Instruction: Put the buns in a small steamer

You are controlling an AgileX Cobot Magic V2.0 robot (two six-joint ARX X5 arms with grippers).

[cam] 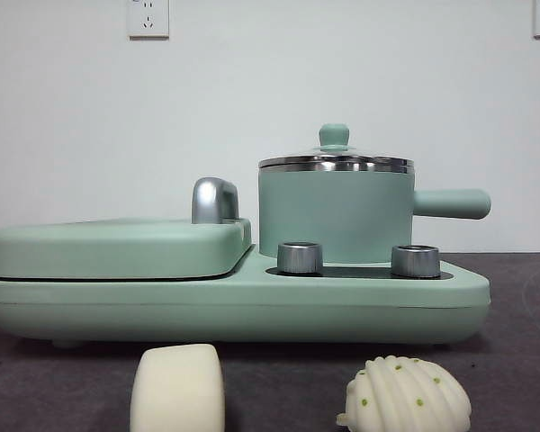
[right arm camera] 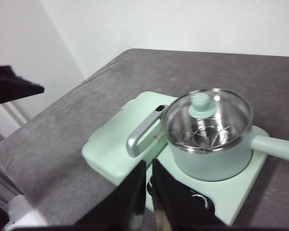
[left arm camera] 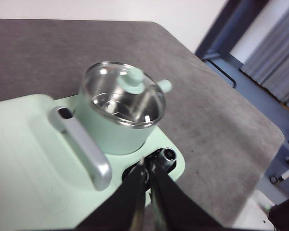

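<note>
Clearly, the small steamer (cam: 336, 214) stood on the mint-green cooker base (cam: 252, 301), with its glass lid (cam: 336, 163) closed on it and the green knob (cam: 334, 136) on top. Its stubby handle (cam: 451, 203) pointed out to the side. Through the lid the steel inside was visible from both wrist cameras. Beside the steamer, on the same base, lay the flat griddle lid (cam: 117, 247) with its chrome handle (cam: 214, 200). Two steel dials (cam: 300, 257) were on the base in front of the steamer.

Both buns lay on the dark table (cam: 522, 360) in front of the base, near the front camera. The smooth bun (cam: 177, 389) was in front of the griddle side, and the ridged bun (cam: 407, 394) with green dots was in front of the steamer side, well apart from the first one.

The left gripper (left arm camera: 148, 169) hung above the cooker with its jaws almost together and nothing between them; the steamer was just ahead of its tips and lower. The right gripper (right arm camera: 149, 166) was also high above the base, jaws narrow and holding nothing, with the steamer ahead of it and a little to the side. Neither gripper touched anything.
</note>
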